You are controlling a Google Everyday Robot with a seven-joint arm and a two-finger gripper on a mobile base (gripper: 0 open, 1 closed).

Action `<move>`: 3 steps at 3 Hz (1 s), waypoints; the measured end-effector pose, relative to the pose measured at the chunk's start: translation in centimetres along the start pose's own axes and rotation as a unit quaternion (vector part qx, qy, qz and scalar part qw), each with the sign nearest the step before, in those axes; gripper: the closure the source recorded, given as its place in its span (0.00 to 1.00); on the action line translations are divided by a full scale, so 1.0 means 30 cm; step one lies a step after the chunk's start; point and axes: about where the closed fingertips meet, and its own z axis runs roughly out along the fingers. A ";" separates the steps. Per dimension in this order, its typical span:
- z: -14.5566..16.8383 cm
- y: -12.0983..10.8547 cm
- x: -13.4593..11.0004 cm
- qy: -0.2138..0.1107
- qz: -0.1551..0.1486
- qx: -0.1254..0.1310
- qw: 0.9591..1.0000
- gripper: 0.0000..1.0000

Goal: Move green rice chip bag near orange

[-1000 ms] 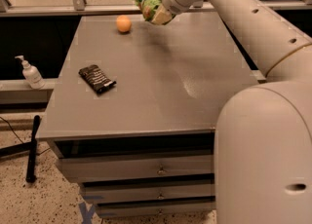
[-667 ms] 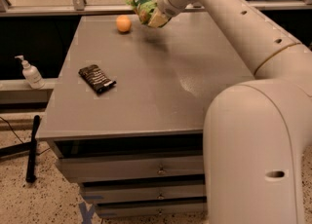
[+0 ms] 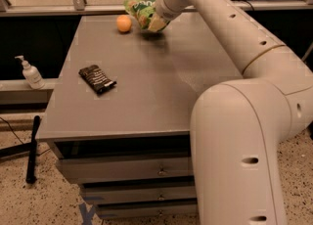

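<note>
Nearest, three closed drawers [image 3: 128, 169] stack under the grey table [image 3: 146, 101]; what they hold is hidden. One flat black packet [image 3: 97, 78] lies on the tabletop towards its left edge. One pump bottle [image 3: 32, 74] stands on the ledge left of the table. At the far edge sits one orange [image 3: 123, 23]. Just beside it on the right is the one green rice chip bag [image 3: 139, 8], pinched in the gripper [image 3: 155, 22] and raised slightly above the surface.

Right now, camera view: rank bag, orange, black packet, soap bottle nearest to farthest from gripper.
1. bag, in the gripper, far edge.
2. orange, just left.
3. black packet, table's left.
4. soap bottle, off-table, far left.
</note>
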 end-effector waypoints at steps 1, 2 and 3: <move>0.022 0.009 0.010 0.003 0.000 -0.007 1.000 0.59; 0.033 0.018 0.018 0.004 0.004 -0.013 1.000 0.36; 0.036 0.024 0.025 0.005 0.005 -0.017 1.000 0.13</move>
